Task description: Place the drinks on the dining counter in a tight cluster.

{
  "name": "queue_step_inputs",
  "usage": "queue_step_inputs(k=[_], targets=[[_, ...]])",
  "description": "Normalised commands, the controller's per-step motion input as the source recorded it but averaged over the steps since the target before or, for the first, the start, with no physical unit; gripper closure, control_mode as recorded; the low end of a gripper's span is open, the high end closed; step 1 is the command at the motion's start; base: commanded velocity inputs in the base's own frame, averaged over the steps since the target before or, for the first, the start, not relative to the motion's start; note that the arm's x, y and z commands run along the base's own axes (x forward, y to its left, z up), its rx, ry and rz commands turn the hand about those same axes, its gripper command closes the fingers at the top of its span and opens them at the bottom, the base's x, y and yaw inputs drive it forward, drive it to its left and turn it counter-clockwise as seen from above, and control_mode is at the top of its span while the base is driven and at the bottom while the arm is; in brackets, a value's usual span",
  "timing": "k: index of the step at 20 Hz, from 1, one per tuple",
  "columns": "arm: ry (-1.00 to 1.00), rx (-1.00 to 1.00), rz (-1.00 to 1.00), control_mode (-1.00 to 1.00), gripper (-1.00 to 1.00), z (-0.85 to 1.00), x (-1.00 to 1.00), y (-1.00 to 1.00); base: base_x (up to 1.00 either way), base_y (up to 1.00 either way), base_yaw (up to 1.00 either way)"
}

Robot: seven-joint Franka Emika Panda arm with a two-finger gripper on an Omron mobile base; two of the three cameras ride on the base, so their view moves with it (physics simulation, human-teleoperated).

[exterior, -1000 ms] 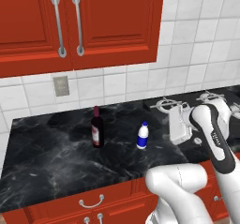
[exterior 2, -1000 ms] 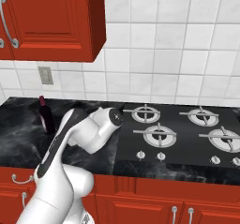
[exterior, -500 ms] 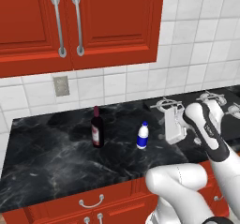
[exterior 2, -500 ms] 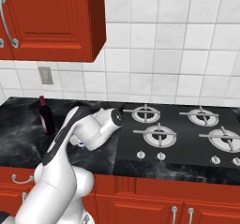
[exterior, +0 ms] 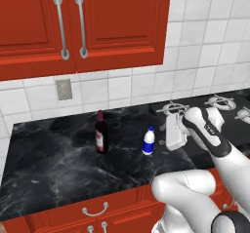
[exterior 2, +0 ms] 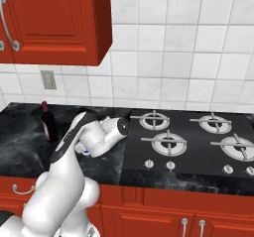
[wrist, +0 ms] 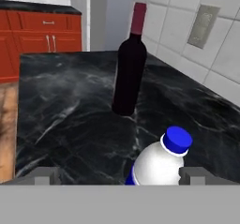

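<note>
The small blue-and-white bottle (exterior: 149, 141) stands upright on the black marble counter (exterior: 58, 168), a little right of centre in the left base view. In the hand view it sits at the lower middle of the frame, just ahead of the pincer (wrist: 116, 175) and lined up with the gap between the two finger tips. The dark wine bottle (exterior: 101, 132) stands upright to its left in the left base view — near, yet clearly apart, with bare counter between them. In the hand view the wine bottle rises behind the small one, at upper centre.

So nothing looks clustered yet. The two bottles here are on the counter but not tight together, and a third drink is not among what these views take in.

The pincer is spread wide and holds nothing; in the left base view it hangs just right of the small bottle, at the edge of the stove (exterior 2: 188, 142). My reading is that the approach to the first grasp is under way — closing on the small bottle and setting it close against the wine bottle is all left to do.
</note>
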Motion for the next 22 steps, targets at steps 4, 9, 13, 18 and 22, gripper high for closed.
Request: queue_step_inputs(k=[4, 9, 13, 18, 22], targets=[[0.01, 0.02, 0.00, -1.00, -1.00, -0.18, 0.33, 0.03, 0.00, 0.00, 0.00], [0.00, 0.03, 0.00, -1.00, -1.00, -0.15, 0.27, 0.00, 0.00, 0.00, 0.00], [0.02, 0.02, 0.00, -1.00, -1.00, -0.13, 0.26, 0.00, 0.00, 0.00, 0.00], [0.06, 0.01, 0.00, -1.00, -1.00, -0.19, 0.29, 0.03, 0.00, 0.00, 0.00], [0.02, 0.01, 0.00, -1.00, -1.00, -0.13, 0.11, 0.07, 0.00, 0.00, 0.00]])
